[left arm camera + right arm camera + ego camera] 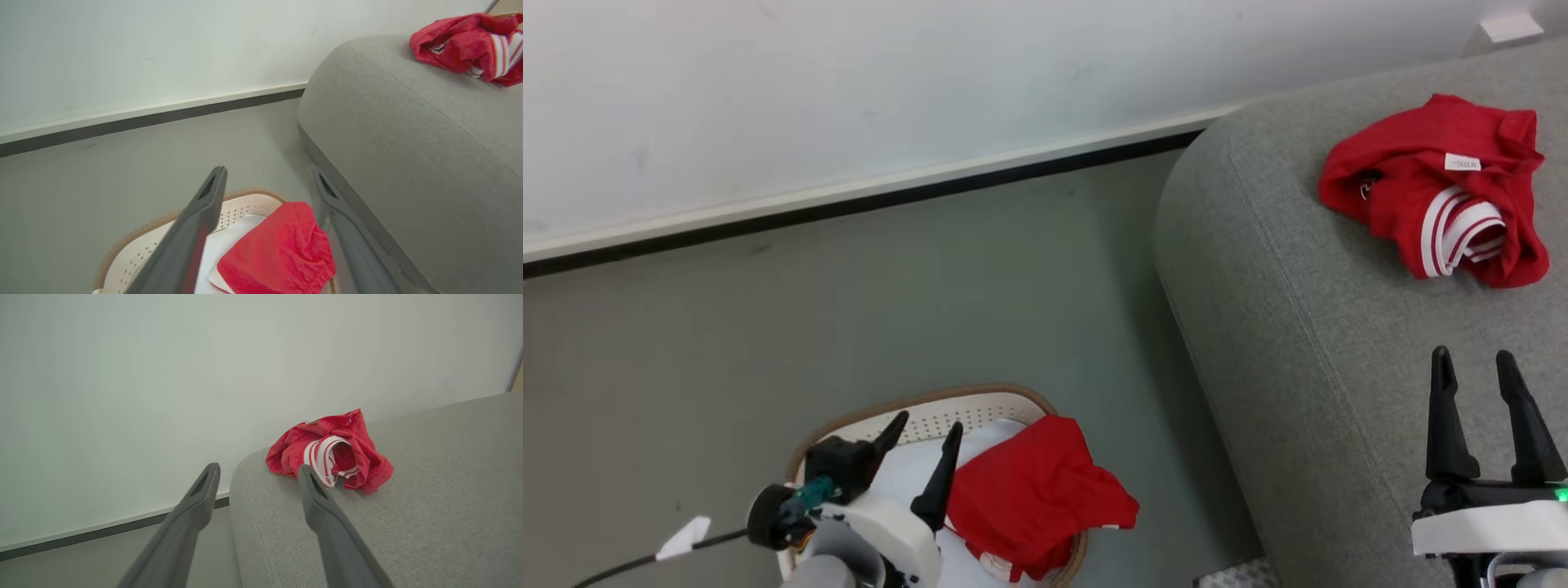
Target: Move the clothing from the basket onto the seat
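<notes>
Clothing: red garment [1033, 490] lay in basket [980, 404], lower centre of frame; second garment [1429, 188] sat on seat [1298, 327], upper right. Left gripper [929, 421] hovered over basket, spread, empty; right gripper [1472, 355] likewise spread. You likely needed deep pinch on bunched fold, then lift clear of rim.

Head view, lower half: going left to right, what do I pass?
Left claw, open → red garment in the basket → bare stretch of the seat → right claw, open.
</notes>
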Tool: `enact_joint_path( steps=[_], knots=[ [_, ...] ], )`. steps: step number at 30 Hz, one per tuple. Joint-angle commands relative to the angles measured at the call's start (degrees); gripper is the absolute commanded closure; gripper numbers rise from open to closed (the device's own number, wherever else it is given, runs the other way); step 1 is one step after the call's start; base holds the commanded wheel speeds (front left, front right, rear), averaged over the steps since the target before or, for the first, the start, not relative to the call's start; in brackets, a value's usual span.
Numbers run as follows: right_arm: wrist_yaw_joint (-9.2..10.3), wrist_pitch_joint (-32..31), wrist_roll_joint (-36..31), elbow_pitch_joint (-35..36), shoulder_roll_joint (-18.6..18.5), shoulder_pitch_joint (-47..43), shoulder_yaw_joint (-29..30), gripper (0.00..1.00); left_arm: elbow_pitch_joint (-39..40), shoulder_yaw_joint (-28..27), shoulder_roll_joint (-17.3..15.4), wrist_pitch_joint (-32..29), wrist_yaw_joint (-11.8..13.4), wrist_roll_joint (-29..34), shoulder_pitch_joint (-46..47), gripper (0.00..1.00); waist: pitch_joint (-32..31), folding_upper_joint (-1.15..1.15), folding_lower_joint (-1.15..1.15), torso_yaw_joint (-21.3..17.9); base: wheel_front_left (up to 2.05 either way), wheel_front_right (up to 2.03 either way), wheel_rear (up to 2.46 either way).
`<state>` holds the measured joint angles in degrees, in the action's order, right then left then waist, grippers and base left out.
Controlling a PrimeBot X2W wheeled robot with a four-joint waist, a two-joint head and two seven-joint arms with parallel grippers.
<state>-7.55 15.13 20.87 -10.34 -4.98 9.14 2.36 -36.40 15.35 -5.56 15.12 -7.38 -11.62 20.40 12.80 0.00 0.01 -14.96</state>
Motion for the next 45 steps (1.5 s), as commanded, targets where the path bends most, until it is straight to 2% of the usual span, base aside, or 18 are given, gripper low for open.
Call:
enact_joint_path(
  steps=[1,10,16,22,33,40,45],
  knots=[
    [0.13,0.0,0.4,0.4,0.2,1.0,0.4,0.0,-1.2,0.8,-0.9,-0.1,-0.1,-0.5,1.4,0.0,2.6,0.0,-0.01,-2.1,0.0,0.0,0.0],
    [0.13,0.0,2.7,3.3,1.1,4.4,3.4,0.0,-13.9,10.5,-3.4,-3.2,-0.1,-6.4,10.6,0.0,10.4,0.0,-0.01,-6.0,0.0,0.0,0.0],
    [0.13,0.0,4.1,5.8,1.8,7.1,4.7,0.0,-19.3,17.2,-5.0,-6.9,-0.1,-10.6,15.7,0.0,16.3,0.0,-0.01,-7.9,0.0,0.0,0.0],
    [0.13,0.0,5.6,8.2,2.1,9.8,5.4,0.0,-21.7,24.5,-7.4,-10.7,0.0,-14.8,19.4,0.0,22.0,0.0,-0.01,-9.3,0.0,0.0,0.0],
    [0.13,0.0,9.4,10.1,2.1,13.4,3.5,0.0,-20.7,38.0,-12.4,-16.0,0.0,-22.7,25.7,0.0,30.0,0.0,-0.01,-12.3,0.0,0.0,0.0],
    [0.13,0.0,10.0,9.9,2.1,14.1,2.1,0.0,-17.9,47.0,-15.3,-14.7,0.0,-26.7,30.0,0.0,32.2,0.0,-0.01,-13.8,0.0,0.0,0.0],
    [0.13,0.0,10.4,9.6,2.1,13.6,1.3,0.0,-18.8,50.4,-15.7,-8.6,0.0,-28.1,32.7,0.0,32.6,0.0,-0.01,-14.4,0.0,0.0,0.0]
  ],
)
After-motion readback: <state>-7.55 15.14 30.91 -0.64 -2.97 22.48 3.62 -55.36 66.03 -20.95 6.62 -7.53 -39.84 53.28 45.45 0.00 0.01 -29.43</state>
